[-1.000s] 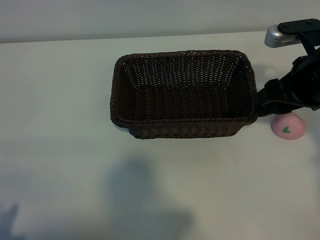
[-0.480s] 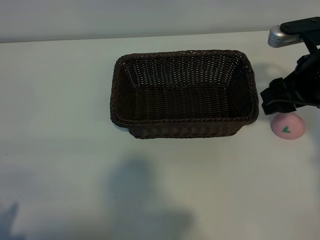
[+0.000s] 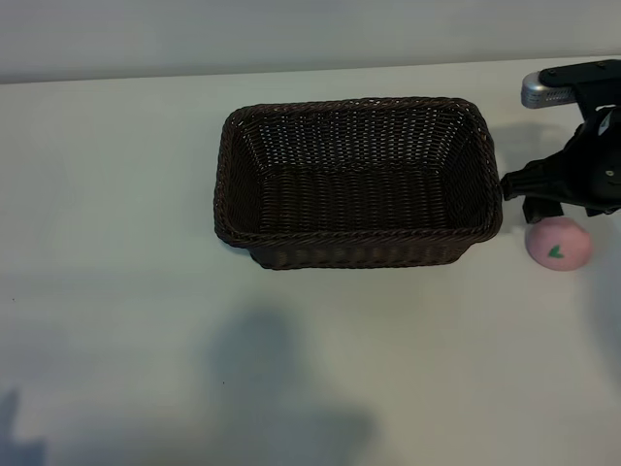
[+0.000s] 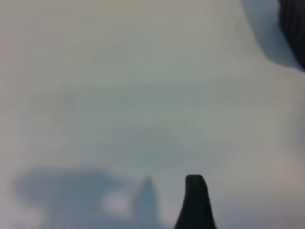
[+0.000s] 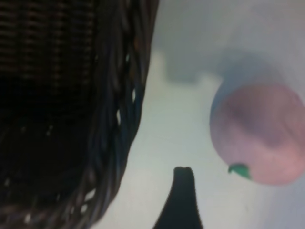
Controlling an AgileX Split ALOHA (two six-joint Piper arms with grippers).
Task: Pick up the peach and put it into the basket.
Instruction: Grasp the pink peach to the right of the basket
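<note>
- Right end effector [image 3: 532,199]: black, at the right edge of the exterior view, above the surface [image 3: 116,194], fingers spread with nothing between them; one fingertip [image 5: 183,183] showed in the right wrist view.
- Peach [image 3: 559,243]: pale pink with a green leaf mark, resting on the surface just beside and below the right end effector in the exterior view; not gripped.
- Basket [image 3: 357,238]: dark woven wicker, empty, its short end just beside the right end effector, to its left in the exterior view.
- Left end effector [image 4: 195,200]: only one dark fingertip seen in the left wrist view, over bare surface; spread, holding nothing.
</note>
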